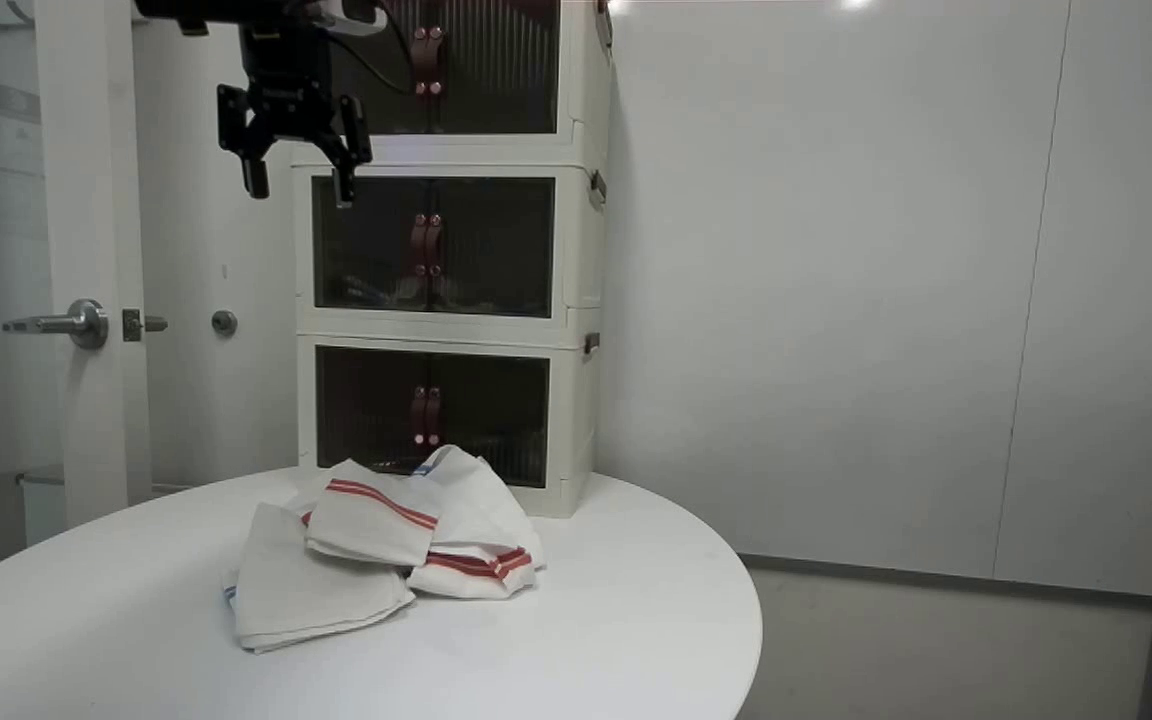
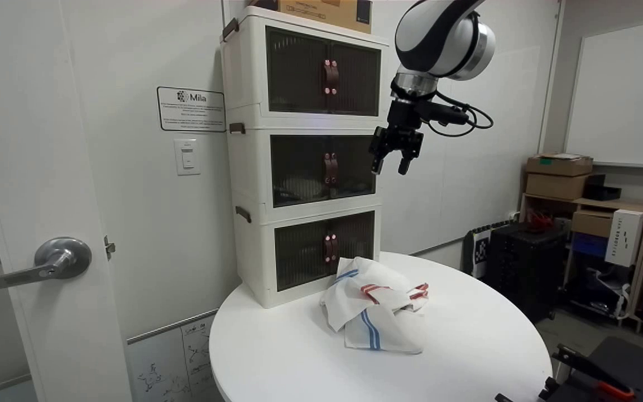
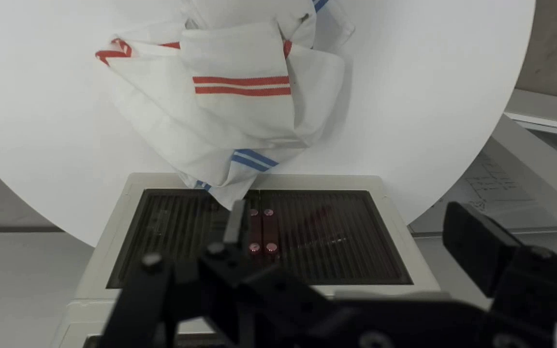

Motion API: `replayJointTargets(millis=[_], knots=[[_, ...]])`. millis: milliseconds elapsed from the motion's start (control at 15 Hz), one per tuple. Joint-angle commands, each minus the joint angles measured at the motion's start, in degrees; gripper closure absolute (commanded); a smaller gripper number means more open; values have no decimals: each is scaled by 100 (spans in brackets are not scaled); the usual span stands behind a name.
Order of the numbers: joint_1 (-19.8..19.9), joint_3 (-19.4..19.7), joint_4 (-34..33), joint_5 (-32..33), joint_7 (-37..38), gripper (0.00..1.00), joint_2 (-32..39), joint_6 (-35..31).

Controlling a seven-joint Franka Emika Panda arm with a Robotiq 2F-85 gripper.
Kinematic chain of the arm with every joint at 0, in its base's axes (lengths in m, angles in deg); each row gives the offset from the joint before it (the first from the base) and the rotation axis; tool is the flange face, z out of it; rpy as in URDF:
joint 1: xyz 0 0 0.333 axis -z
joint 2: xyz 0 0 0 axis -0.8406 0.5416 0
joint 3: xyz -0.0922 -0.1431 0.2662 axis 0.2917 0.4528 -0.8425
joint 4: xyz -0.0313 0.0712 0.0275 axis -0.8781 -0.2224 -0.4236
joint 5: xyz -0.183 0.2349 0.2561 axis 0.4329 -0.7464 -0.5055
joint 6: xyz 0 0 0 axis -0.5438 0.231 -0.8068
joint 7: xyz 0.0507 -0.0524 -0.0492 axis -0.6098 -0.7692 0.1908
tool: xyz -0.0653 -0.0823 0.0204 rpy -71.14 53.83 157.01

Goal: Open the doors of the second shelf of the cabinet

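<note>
The white cabinet (image 1: 584, 250) (image 2: 250, 173) stands on the table, with stacked tiers in both exterior views. Its second shelf (image 1: 436, 326) (image 2: 321, 210) is the middle tier. That tier's dark see-through doors (image 1: 501, 245) (image 2: 299, 173) are shut, with two brown strap handles (image 1: 426, 245) (image 2: 330, 168) at the centre seam. My gripper (image 1: 299, 192) (image 2: 390, 167) is open, empty and pointing down, apart from the doors, at about the middle tier's upper part. In the wrist view the gripper (image 3: 346, 227) hangs over the lower tier's doors; the middle tier is mostly hidden.
Crumpled white cloths with red and blue stripes (image 1: 386, 540) (image 2: 380, 307) (image 3: 240, 106) lie on the round white table (image 1: 636, 640) (image 2: 277, 357) against the lower doors (image 3: 336, 237). A cardboard box (image 2: 321, 14) sits on the cabinet. A room door with a lever handle (image 2: 62, 262) stands beside.
</note>
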Motion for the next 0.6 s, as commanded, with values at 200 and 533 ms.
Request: replayJointTargets(millis=[200,533], knots=[[-12,162,-780,-1159,-846,0,813,-638],[98,135,-1270,-3090,-2377,0,1260,-743]])
